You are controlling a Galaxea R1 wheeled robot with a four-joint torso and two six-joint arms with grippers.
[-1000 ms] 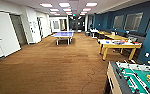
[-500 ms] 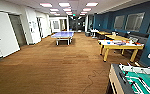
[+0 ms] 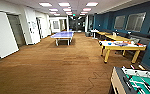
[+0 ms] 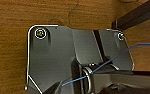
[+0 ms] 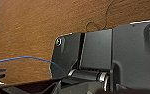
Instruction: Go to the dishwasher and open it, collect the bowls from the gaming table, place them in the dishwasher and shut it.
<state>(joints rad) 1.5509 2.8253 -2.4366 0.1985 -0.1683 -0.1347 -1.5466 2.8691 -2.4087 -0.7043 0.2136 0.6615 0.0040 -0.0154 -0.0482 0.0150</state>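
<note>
You are looking down a long room with a brown wood-look floor (image 3: 53, 67). The gaming table (image 3: 122, 47), cream-topped with yellow legs, stands to your right against the dark blue wall (image 3: 108, 21), and small things in blue and orange lie on its top, too blurred to name as bowls. A blue table-tennis table (image 3: 63, 35) sits farther ahead, mid-room. The foosball table (image 3: 136, 81) is nearest you, at the lower right. From your wrist cameras you cannot tell whether either gripper is released or clenched.
</note>
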